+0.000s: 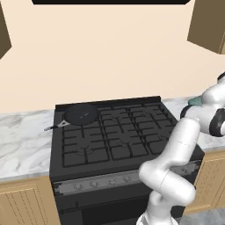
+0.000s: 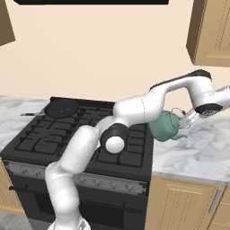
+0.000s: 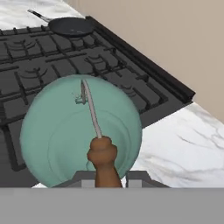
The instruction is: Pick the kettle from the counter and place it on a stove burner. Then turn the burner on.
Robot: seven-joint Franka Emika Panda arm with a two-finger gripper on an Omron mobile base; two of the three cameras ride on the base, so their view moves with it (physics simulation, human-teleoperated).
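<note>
Teal kettle [image 2: 165, 127] half hidden behind arm; gripper [image 3: 111, 177] clamps handle.

Counter [image 2: 197, 148]: white marble, grey veins, runs both sides of stove [image 1: 118, 136]; tan cabinet fronts [image 2: 184, 204] below. Left stretch [image 1: 24, 136] and right stretch both border stove edges.

Stove: black, set between counter sections, knobs [image 1: 103, 182] in row along front panel. Top covered by black cross-barred grates over burners [image 1: 125, 140].

Pan [image 1: 81, 113]: round, black, sits on back-left burner; handle [image 1: 55, 127] points out toward left counter.

Kettle [image 2: 165, 126]: teal, at counter–stove boundary, right side. Contact with surface cannot be confirmed.
</note>
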